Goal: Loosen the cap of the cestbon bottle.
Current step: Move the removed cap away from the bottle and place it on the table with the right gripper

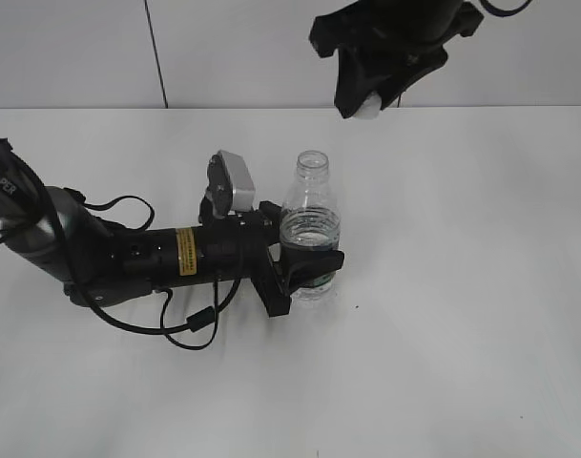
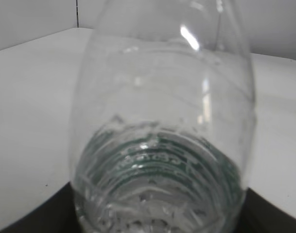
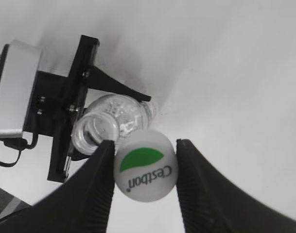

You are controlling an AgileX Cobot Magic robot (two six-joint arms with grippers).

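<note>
The cestbon bottle (image 1: 310, 221) stands upright on the white table with its neck open and water inside. My left gripper (image 1: 314, 260) is shut around its lower body, over the green label band. In the left wrist view the bottle (image 2: 162, 121) fills the frame. My right gripper (image 1: 366, 95) is high above the table, behind and to the right of the bottle. It is shut on the cap (image 3: 145, 165), white with a green leaf mark and "Cestbon" lettering. The cap is off the bottle, and the open neck (image 3: 92, 131) shows below it.
The left arm (image 1: 147, 253) lies low across the table from the left, with a loose black cable (image 1: 190, 329) beside it. The white table (image 1: 462, 334) stretches to the right and front. A grey wall (image 1: 223, 48) stands behind.
</note>
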